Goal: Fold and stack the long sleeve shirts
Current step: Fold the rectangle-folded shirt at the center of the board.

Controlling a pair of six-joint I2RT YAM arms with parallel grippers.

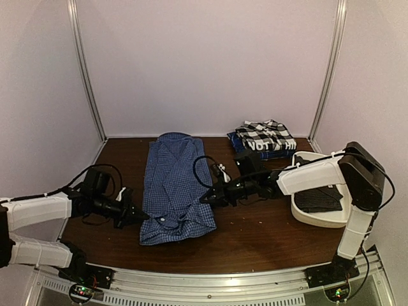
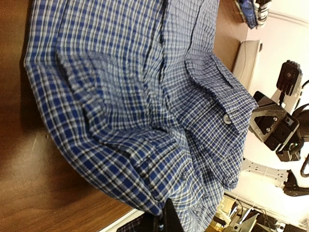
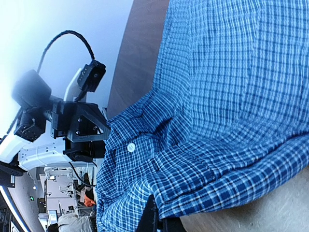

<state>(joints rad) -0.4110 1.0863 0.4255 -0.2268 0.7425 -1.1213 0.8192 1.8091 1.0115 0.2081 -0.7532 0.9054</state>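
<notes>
Both left end effector (image 1: 143, 217) and right end effector (image 1: 204, 199) clamp blue-check shirt (image 1: 172, 182).

Blue-check shirt (image 1: 173, 185) lies spread centrally; black-check shirt (image 1: 264, 132) tops the folded navy shirt (image 1: 275, 153).

i'm working in a robot test cell in a lab, not a home. the dark wooden table (image 1: 255, 236) is boxed in by plain white panels (image 1: 204, 64) held in metal corner posts (image 1: 86, 76). a metal rail (image 1: 210, 279) along the near edge carries the left arm (image 1: 38, 210) and right arm (image 1: 312, 175), with a loose cable (image 3: 67, 32) and small lit boards (image 1: 81, 292). my right wrist camera shows cluttered equipment (image 3: 63, 193) past the table edge. the only homely things are the clothes.
</notes>
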